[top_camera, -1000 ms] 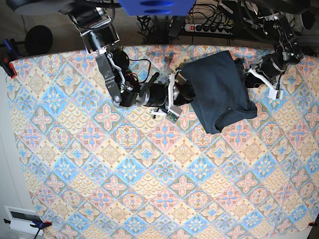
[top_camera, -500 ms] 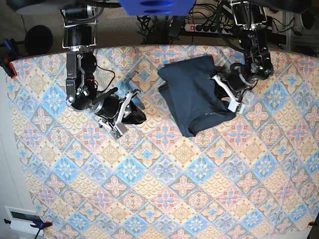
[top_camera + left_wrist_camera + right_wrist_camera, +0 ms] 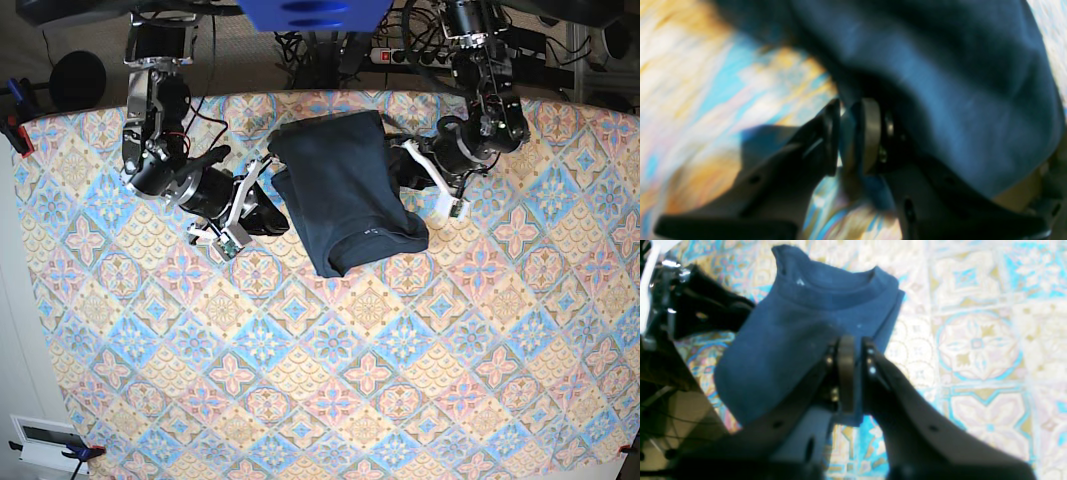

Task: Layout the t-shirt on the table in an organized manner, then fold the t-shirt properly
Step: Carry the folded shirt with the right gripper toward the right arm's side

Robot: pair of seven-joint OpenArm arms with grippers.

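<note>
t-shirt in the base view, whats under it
Only the table cloth shows around the folded t-shirt, so it lies on that. The left tool is near the shirt's edge; its tips are in view there. Anything else beneath is covered.

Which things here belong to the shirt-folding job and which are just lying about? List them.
Job:
t-shirt, folded
table
left gripper, near the shirt edge
right gripper, jaws together

Lying about:
power strip behind the table
clamp on the table's corner
</note>
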